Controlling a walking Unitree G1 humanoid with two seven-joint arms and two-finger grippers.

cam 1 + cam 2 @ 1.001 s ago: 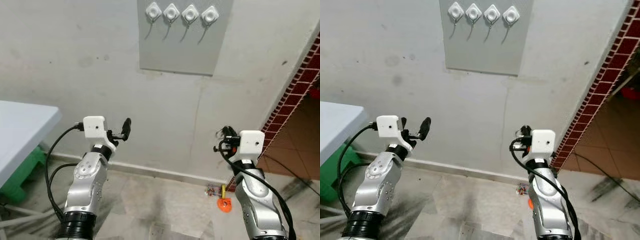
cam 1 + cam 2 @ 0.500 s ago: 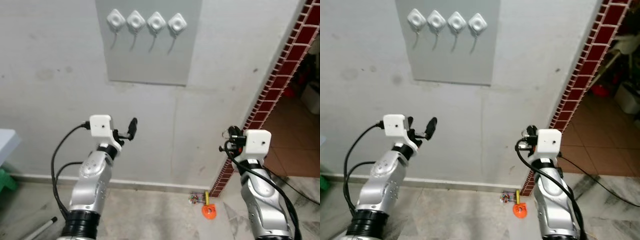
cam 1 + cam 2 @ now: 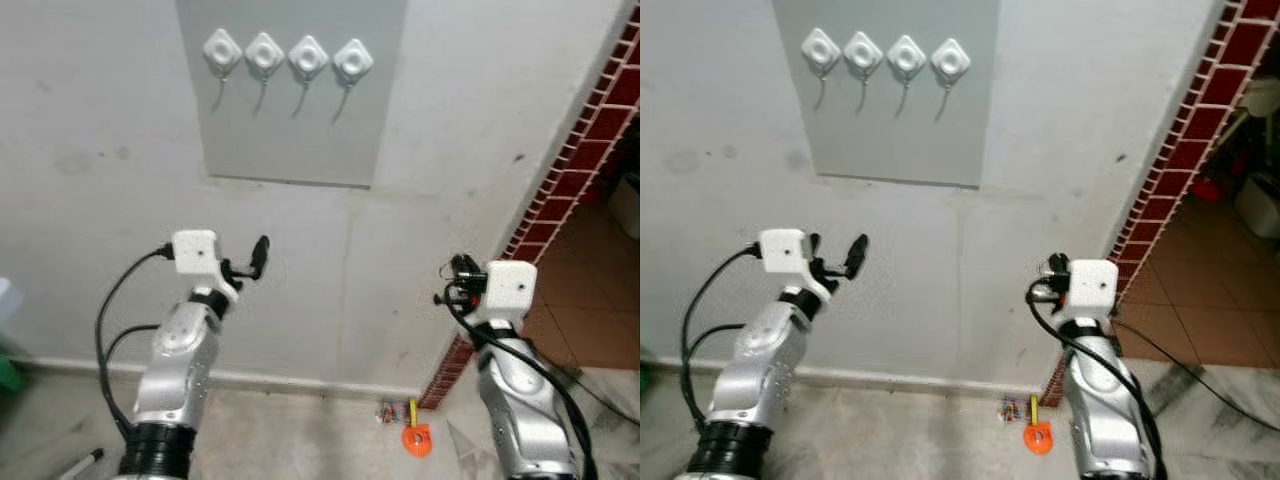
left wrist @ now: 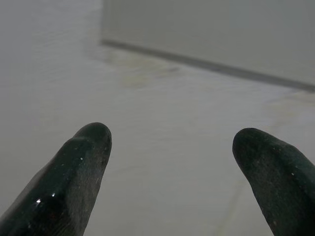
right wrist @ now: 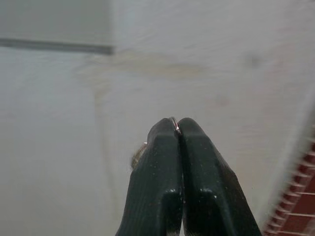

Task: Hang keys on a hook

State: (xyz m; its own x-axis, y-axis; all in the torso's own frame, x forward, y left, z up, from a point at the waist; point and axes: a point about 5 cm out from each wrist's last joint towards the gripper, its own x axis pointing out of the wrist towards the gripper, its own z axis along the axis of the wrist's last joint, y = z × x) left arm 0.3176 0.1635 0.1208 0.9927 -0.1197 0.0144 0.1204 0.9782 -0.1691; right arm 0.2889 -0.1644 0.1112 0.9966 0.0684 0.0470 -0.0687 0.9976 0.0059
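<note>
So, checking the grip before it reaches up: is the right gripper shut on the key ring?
Shut: the right gripper pinches a thin metal key ring.

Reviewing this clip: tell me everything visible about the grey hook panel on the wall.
The panel is a flat, plain grey rectangular sheet, fixed flush and upright on the off-white wall, above and ahead of both arms. Near its top runs a level row of four hooks, each a white diamond-shaped base with a thin wire hook hanging down. All four hooks are bare; nothing hangs on them. Neither end effector touches the panel. Its lower edge casts a thin shadow on the wall.
</note>
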